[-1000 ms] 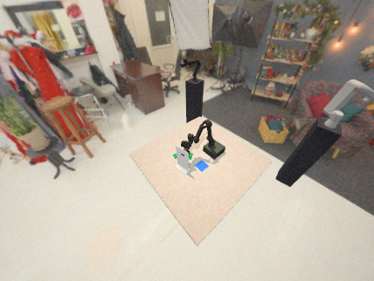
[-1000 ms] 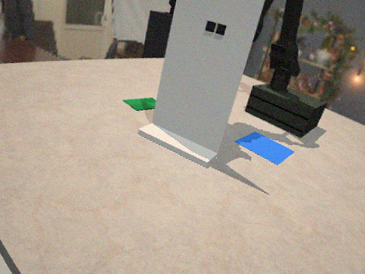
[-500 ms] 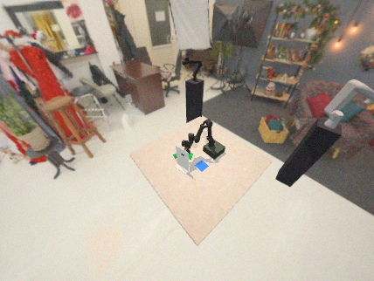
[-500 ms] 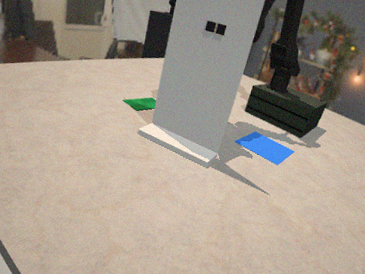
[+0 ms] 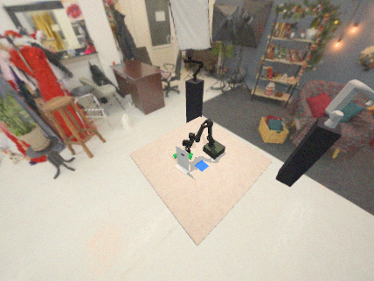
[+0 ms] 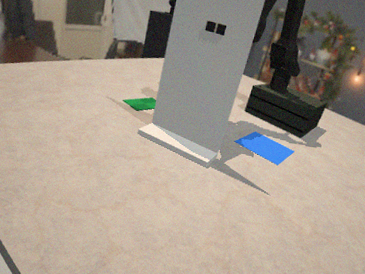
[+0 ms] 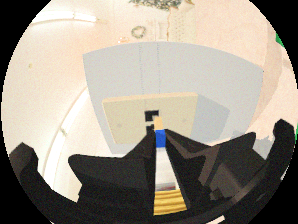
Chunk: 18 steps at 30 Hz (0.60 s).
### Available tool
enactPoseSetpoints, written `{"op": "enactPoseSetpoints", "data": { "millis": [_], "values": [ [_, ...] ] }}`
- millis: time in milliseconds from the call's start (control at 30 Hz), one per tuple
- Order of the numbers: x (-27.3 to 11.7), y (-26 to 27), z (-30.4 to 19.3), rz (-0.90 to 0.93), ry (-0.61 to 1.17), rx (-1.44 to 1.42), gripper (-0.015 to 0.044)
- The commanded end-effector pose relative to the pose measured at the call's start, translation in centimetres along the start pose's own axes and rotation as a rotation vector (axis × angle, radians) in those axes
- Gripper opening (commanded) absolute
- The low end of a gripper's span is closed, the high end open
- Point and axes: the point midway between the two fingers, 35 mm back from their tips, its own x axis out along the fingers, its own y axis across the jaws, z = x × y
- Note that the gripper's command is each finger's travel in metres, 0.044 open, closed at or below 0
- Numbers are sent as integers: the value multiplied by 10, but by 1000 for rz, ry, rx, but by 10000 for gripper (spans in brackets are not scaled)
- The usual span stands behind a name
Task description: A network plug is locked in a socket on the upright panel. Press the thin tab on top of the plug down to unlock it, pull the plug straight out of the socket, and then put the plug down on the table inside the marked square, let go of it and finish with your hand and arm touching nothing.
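Note:
The grey upright panel (image 5: 180, 161) (image 6: 197, 85) (image 7: 175, 72) stands on the table. Its dark socket openings (image 6: 210, 27) (image 7: 150, 115) show, partly covered by the plug in the wrist view. My gripper (image 7: 158, 133) is shut on the plug (image 7: 160, 139), which has a blue part, a tan tip, a pale body and a yellow ribbed rear. The plug appears drawn back out of the socket, its tip just in front of the openings; the exact gap cannot be told. The exterior view has the fingers hidden behind the panel. A blue square (image 5: 201, 166) (image 6: 266, 148) and a green square (image 6: 141, 103) lie on the table.
The panel's white foot (image 6: 177, 145) spreads on the table top (image 5: 197, 209) (image 6: 157, 223). The arm's dark base (image 5: 214, 148) (image 6: 285, 109) stands behind the blue square. The green square is on the panel's other side, partly hidden by it. A beige plate (image 7: 122, 117) surrounds the socket.

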Motion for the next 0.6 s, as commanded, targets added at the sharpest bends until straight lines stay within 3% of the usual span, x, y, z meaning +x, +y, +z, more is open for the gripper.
{"op": "enactPoseSetpoints", "data": {
  "millis": [0,567],
  "values": [
    [-4,0,-1,1,2,-1,0],
    [-16,0,-4,0,2,0,0]
  ]
}}
